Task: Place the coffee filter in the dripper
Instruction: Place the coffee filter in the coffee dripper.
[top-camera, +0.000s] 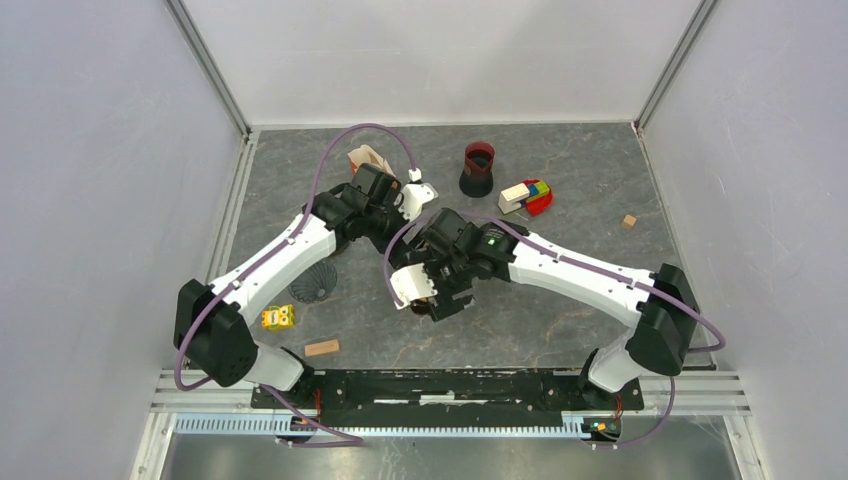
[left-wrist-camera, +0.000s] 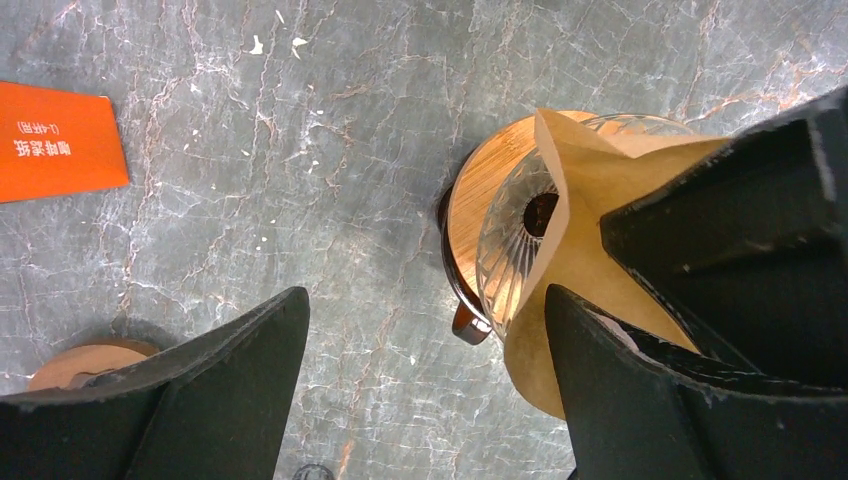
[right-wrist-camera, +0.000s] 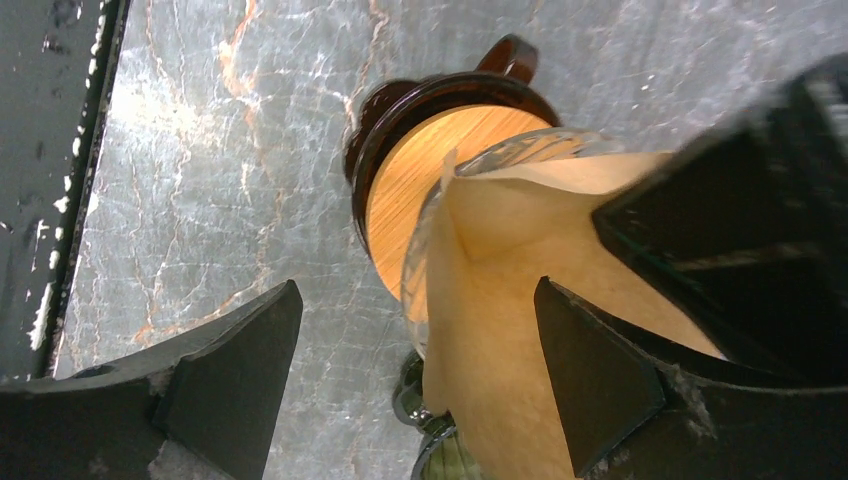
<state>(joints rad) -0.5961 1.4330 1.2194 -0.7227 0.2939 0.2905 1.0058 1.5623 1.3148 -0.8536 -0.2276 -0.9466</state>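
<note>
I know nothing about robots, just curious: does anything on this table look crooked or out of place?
Yes. The paper filter sits crooked in the glass dripper: it looks partly opened out and leans to one side, one corner poking past the rim, so the ribbed glass and its centre hole lie uncovered on the other side.

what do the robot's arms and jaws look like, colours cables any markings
The left arm and right arm both have white links joined by bulky black joints. A thin purple cable loops along each arm. A small green light glows on the right arm near its wrist. The jaws are matte black wedges with slightly scuffed edges, and no lettering shows on them.
</note>
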